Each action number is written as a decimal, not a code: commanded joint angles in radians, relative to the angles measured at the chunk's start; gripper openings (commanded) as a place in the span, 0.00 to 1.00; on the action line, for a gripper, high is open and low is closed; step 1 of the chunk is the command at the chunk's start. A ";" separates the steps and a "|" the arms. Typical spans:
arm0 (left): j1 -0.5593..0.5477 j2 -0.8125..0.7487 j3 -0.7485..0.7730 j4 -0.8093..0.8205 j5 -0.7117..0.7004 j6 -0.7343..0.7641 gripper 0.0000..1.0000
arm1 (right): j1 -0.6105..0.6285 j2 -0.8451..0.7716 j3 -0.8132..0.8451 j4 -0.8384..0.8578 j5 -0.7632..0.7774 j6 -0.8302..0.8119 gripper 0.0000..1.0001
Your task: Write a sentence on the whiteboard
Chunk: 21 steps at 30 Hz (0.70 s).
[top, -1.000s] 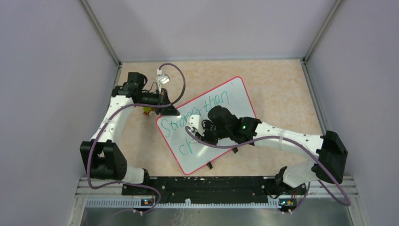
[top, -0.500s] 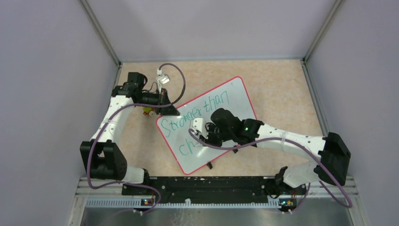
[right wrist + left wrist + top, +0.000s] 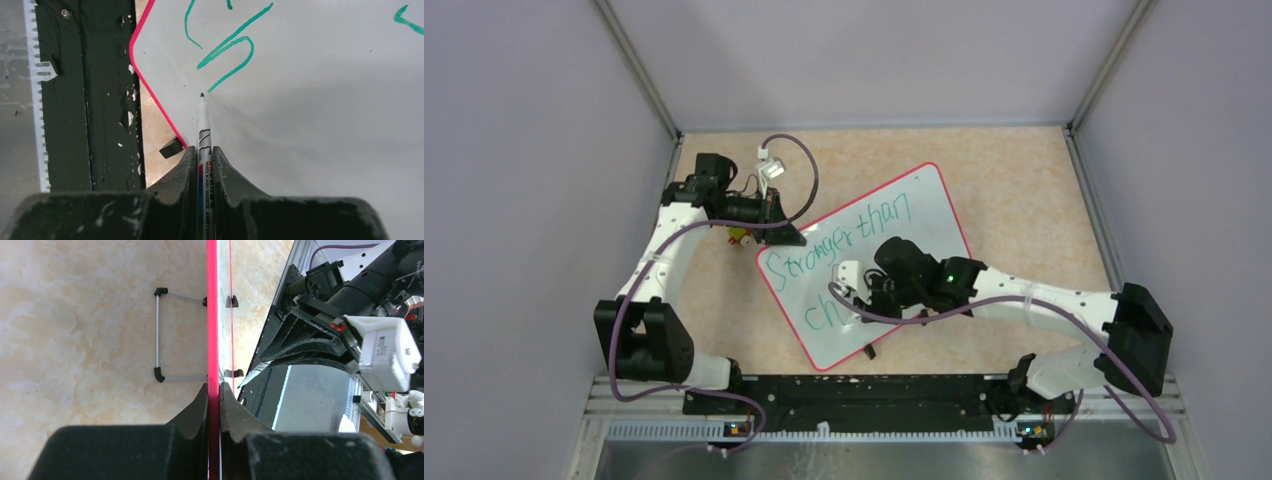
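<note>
On the table (image 3: 1024, 190): one whiteboard (image 3: 914, 225), propped up at the centre and skewed, its long edges running from 8 o'clock to 2 o'clock in the top view.
Arms: two, one from each near corner.
Left gripper (image 3: 214, 390): at the board's 10 o'clock corner, jaws pinched tight on the thin red rim (the wrist view shows the edge sandwiched between the fingers).
Sentence (image 3: 796, 268): one, in green cursive on two lines; "Stronger than" above and "ch" beneath it, at 8 o'clock from the board's centre.
Marker (image 3: 203, 125): one, white barrel with a green tip, pointing at the last green stroke.
Right gripper (image 3: 202, 152): over the board's lower half, jaws almost together and clamped on the marker's barrel.
Clips (image 3: 231, 301): two small black ones in the left wrist view.
Surface: beige mottled tabletop.
Room: plain pale walls (image 3: 524, 200) on three sides and a black rail (image 3: 874, 390) at 6 o'clock.
Hidden: the right arm covers the second line past "ch"; whether the tip touches the board cannot be told.
</note>
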 commanded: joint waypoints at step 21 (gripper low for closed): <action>-0.016 -0.028 0.032 0.036 -0.020 0.061 0.00 | -0.040 -0.037 0.099 0.048 0.149 0.047 0.00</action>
